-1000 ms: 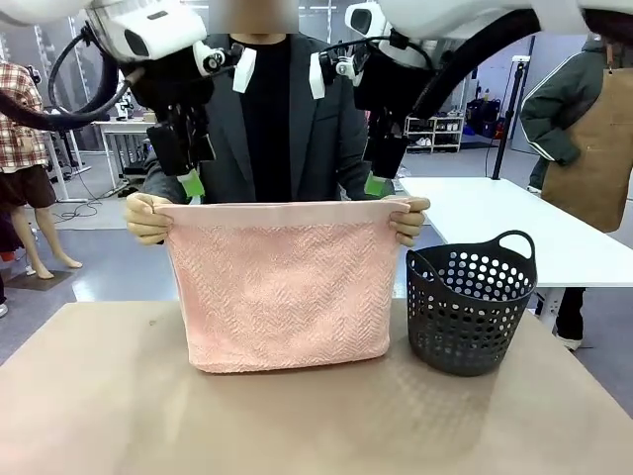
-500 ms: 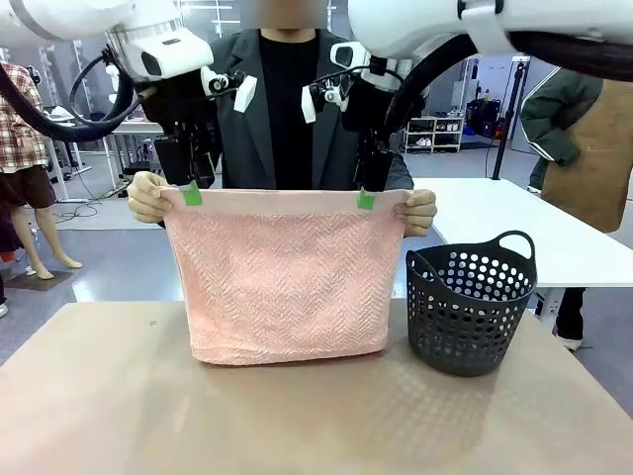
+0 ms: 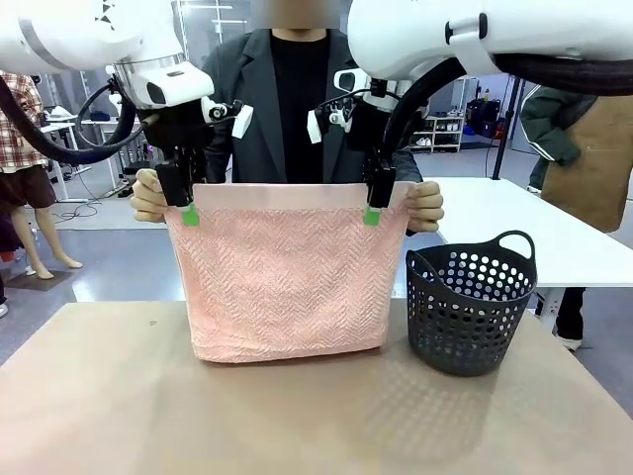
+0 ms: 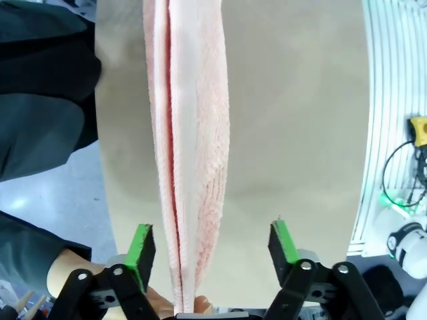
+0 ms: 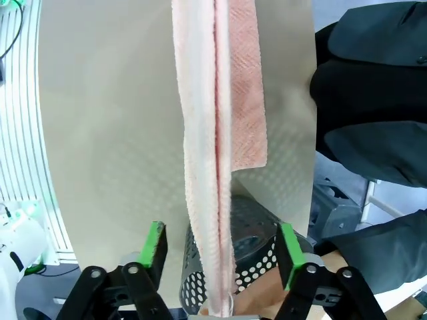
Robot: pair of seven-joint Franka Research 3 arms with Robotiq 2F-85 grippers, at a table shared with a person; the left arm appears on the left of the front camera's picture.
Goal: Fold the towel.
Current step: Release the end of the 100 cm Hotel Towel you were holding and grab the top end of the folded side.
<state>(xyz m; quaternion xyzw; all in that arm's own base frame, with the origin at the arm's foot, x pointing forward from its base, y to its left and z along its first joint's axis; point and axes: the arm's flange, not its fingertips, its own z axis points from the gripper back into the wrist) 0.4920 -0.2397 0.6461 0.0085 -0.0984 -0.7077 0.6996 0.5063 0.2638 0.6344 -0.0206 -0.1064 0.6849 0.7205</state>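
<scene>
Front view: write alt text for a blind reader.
A person holds a pink towel upright by its top corners; the left gripper and right gripper sit at its top edge. A dark basket stands on the table beside it.

Your left gripper (image 3: 188,210) and right gripper (image 3: 372,212) hang fingers-down at one height, well apart from each other. Jaws on both stand spread wide.

I'm seeing the towel (image 3: 282,287) as matt terry cloth, rough herringbone weave with a smooth plain band along its top; the basket (image 3: 465,322) on the right is looking like dull plastic, the table (image 3: 297,426) matt, smooth
</scene>
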